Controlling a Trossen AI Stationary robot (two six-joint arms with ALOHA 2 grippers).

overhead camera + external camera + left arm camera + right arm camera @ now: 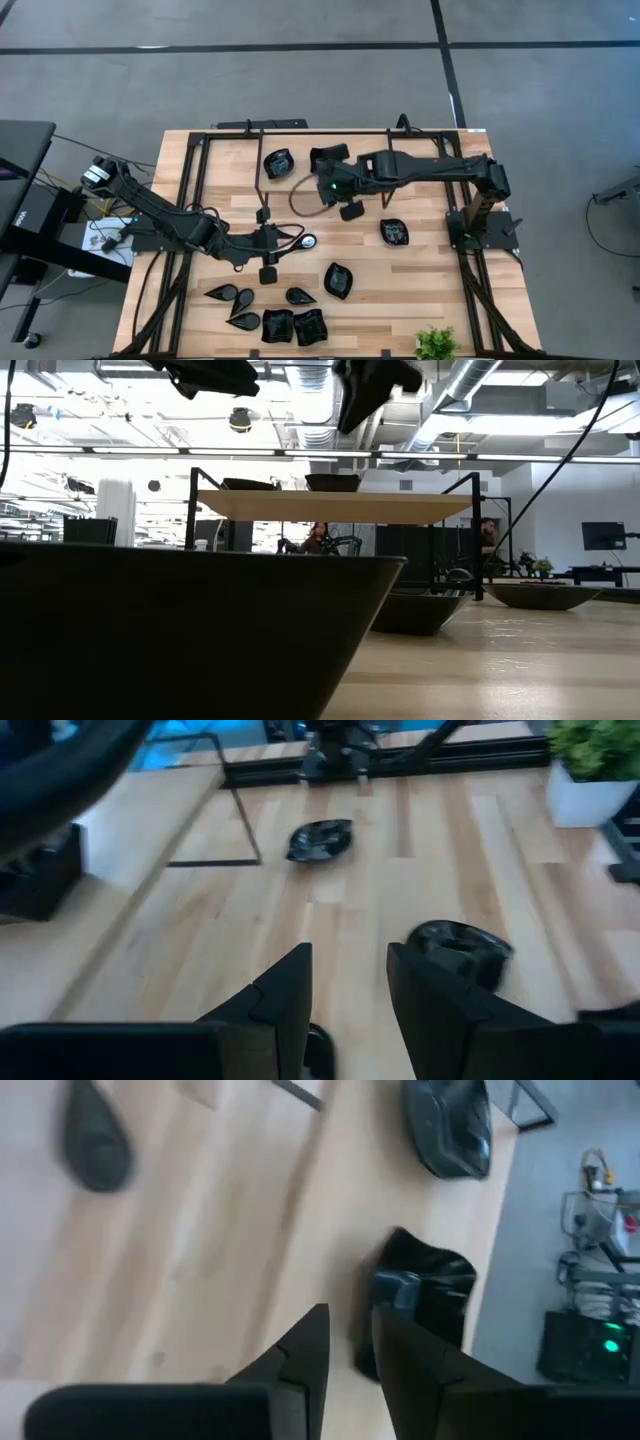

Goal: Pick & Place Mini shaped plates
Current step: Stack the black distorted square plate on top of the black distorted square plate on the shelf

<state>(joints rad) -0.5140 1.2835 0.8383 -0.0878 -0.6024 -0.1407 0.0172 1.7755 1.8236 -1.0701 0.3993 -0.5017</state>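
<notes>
Right gripper (350, 1342) hangs over the raised shelf (300, 170) with fingers a little apart and gripping nothing, a plate (418, 1298) just beyond their tips; widen fully and lift straight up, so no finger tips the plate.

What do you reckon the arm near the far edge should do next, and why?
Probably lift straight up. The right gripper has its fingers parted, with a black plate lying on the wood just past them, apparently let go, so rising clear should avoid nudging it.
</notes>
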